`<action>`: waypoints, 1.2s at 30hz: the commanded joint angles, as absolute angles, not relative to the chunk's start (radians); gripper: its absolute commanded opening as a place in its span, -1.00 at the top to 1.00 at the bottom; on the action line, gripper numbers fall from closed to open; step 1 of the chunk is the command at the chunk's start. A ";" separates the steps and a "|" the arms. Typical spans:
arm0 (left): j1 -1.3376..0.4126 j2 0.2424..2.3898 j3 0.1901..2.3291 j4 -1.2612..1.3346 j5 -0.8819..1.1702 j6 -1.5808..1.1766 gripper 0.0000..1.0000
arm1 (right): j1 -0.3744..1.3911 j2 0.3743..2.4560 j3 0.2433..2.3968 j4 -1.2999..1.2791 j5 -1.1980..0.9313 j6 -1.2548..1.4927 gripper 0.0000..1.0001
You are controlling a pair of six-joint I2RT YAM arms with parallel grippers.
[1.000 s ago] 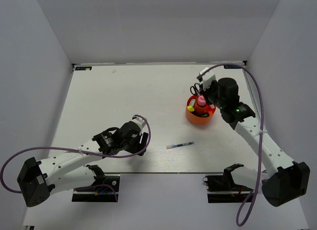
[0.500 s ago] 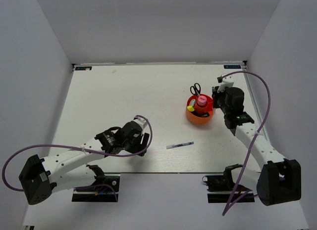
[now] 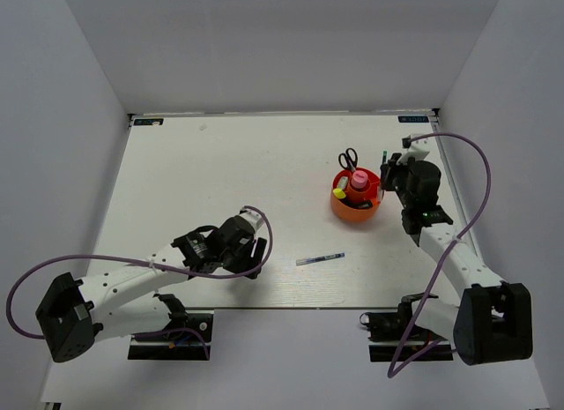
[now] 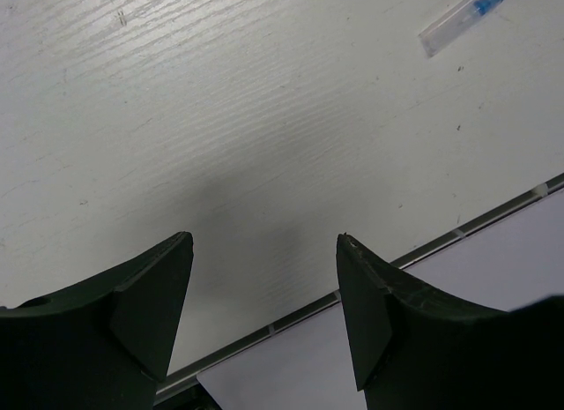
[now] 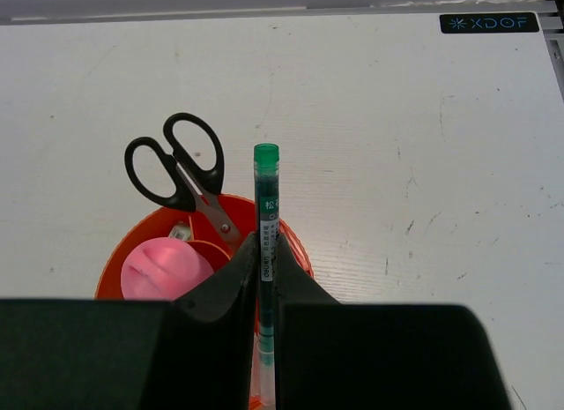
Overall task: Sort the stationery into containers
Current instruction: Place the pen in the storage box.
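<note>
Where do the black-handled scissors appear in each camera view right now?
Top external: scissors right of centre, handles poking out the far side of the orange cup.
Left wrist: not in view.
Right wrist: scissors left of centre, left of the green pen.
Shared landmark: the orange cup holding them.

The right claw (image 5: 265, 249) is hiding the near half of the orange cup (image 5: 113, 267). The left wrist view's top edge is cutting off the blue-white pen (image 4: 465, 15).
</note>
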State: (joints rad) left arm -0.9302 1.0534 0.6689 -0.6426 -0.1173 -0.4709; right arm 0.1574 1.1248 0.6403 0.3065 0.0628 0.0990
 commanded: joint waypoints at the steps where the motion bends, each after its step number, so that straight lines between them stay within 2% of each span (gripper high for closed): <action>1: -0.925 1.060 0.703 -0.618 -0.101 -0.465 -0.53 | 0.143 1.140 0.676 0.367 0.051 0.153 1.00; 4: -0.925 1.063 0.701 -0.615 -0.100 -0.466 -0.53 | 0.130 1.155 0.673 0.382 0.048 0.169 1.00; 12: -0.923 1.092 0.704 -0.600 -0.083 -0.459 -0.53 | 0.124 1.235 0.585 0.629 0.023 0.147 1.00; 20: -0.928 1.123 0.719 -0.502 -0.005 -0.336 -0.55 | 0.126 1.275 0.542 0.666 0.011 0.135 1.00; 22: -0.928 1.150 0.724 -0.476 0.029 -0.302 -0.55 | 0.124 1.272 0.525 0.666 -0.027 0.132 0.39; 23: -0.934 1.163 0.738 -0.463 0.034 -0.254 -0.55 | 0.124 1.266 0.523 0.664 -0.035 0.133 0.16; 25: -0.939 1.209 0.767 -0.420 0.060 -0.192 -0.55 | 0.123 1.253 0.518 0.654 -0.046 0.126 -0.18; 27: -0.953 1.250 0.782 -0.381 0.064 -0.141 -0.55 | 0.124 1.230 0.532 0.618 -0.046 0.124 -0.33; 29: -0.962 1.314 0.820 -0.348 0.084 -0.097 -0.55 | 0.121 1.216 0.540 0.597 -0.040 0.124 -0.36; 31: -0.971 1.348 0.844 -0.302 0.086 -0.051 -0.53 | 0.123 1.201 0.554 0.560 -0.035 0.127 -0.32; 33: -0.991 1.419 0.880 -0.241 0.100 -0.008 -0.43 | 0.120 1.183 0.561 0.523 -0.017 0.136 -0.14; 34: -0.994 1.448 0.893 -0.226 0.100 0.024 -0.38 | 0.117 1.155 0.572 0.488 -0.011 0.144 0.07; 35: -1.005 1.486 0.902 -0.206 0.097 0.044 -0.26 | 0.117 1.140 0.584 0.439 0.032 0.144 0.75; 36: -1.009 1.526 0.934 -0.166 0.094 0.060 -0.20 | 0.115 1.111 0.598 0.408 0.044 0.149 1.00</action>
State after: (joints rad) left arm -0.9890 1.4681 0.8661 -0.2913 0.0677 -0.0494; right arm 0.1238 1.1774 0.5339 0.4908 -0.0174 0.1291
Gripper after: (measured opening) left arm 0.626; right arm 0.156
